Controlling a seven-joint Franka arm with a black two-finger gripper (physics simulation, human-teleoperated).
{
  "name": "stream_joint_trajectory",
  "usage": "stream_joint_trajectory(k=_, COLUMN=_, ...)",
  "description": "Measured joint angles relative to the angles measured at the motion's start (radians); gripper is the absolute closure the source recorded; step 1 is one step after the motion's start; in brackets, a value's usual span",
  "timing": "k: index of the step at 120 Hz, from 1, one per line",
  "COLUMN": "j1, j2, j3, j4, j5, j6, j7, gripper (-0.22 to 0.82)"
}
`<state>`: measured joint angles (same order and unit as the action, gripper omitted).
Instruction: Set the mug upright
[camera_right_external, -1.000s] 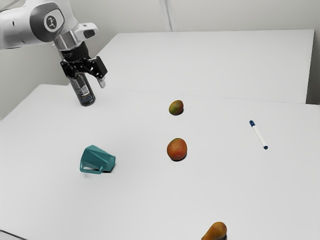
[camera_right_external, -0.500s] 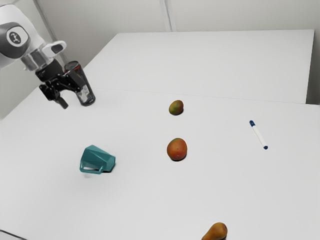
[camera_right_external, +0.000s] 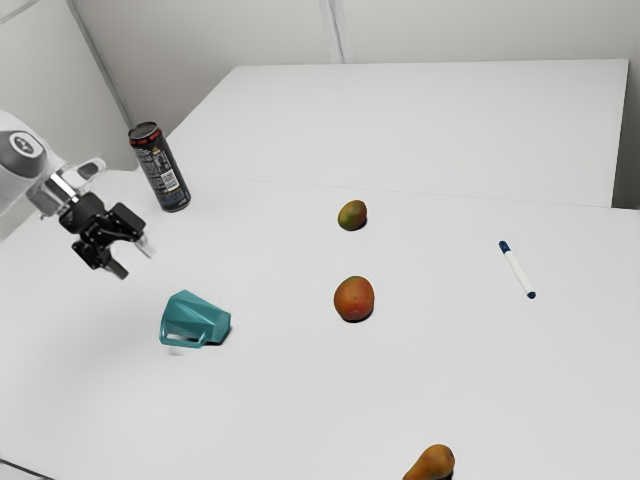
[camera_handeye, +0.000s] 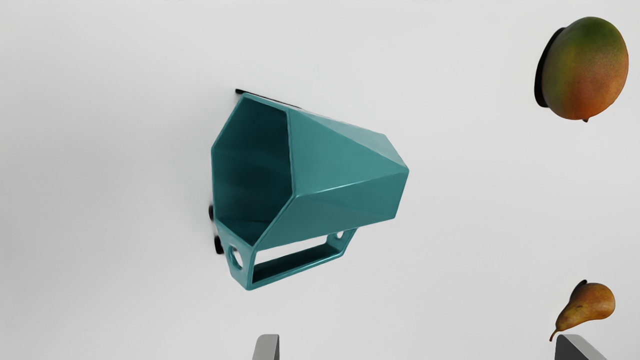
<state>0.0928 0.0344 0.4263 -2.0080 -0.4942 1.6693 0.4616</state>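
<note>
My gripper (camera_right_external: 133, 259) is in the air in the exterior view, above the table and up and to the left of the teal mug (camera_right_external: 194, 321). The mug lies on its side, touching nothing but the table. In the wrist view the mug (camera_handeye: 345, 175) shows its dark open mouth at one end, its narrower base at the other and its angular handle along one side. At that view's bottom edge the fingertips of the gripper (camera_handeye: 417, 347) stand wide apart, with nothing held between them.
A dark can (camera_right_external: 160, 168) stands upright behind the gripper. Toward the exterior view's right lie a reddish mango (camera_right_external: 354, 299), a smaller green one (camera_right_external: 352, 215) and a white marker (camera_right_external: 517, 270). A pear (camera_right_external: 432, 463) lies at the bottom edge.
My gripper has moved away from beside the can, first toward the exterior view's left and then down toward the mug. The can is fully uncovered now. The mug has not moved.
</note>
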Motion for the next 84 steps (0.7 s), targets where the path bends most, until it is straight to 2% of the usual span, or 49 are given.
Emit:
stream_joint_trajectory(k=38, j1=0.014, j2=0.188, j3=-0.007, j4=0.009, j5=-0.176, j6=0.045, j7=0.196, gripper=0.00)
stream_joint_trajectory(k=84, j1=0.017, j2=0.242, j3=-0.040, j4=-0.082, j5=-0.400, j6=0.045, j7=0.360, gripper=0.00)
